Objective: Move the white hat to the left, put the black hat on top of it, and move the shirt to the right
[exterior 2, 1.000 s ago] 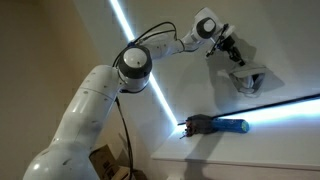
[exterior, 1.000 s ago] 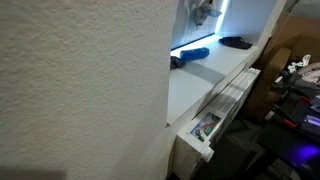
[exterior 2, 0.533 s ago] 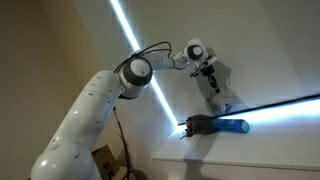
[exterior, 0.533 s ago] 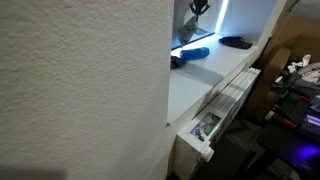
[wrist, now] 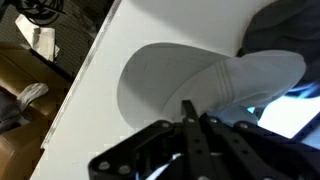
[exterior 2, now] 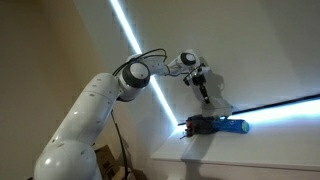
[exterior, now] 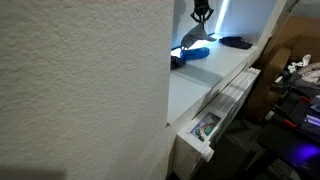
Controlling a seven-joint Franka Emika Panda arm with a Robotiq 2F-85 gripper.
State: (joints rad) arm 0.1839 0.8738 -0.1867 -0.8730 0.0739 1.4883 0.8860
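Having swung lower since the earlier frame, the tool [wrist: 192,108] is pinching shut on the white hat [wrist: 170,75], which is hanging limp just above the blue item [exterior 2: 222,126], handling as light, floppy cloth best gripped at a brim-side fold

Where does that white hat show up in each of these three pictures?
Exterior view: white hat upper middle, above the blue item.
Exterior view: right of centre, above the blue item.
Wrist view: fills the centre.
Shared landmark: the gripper holding it.
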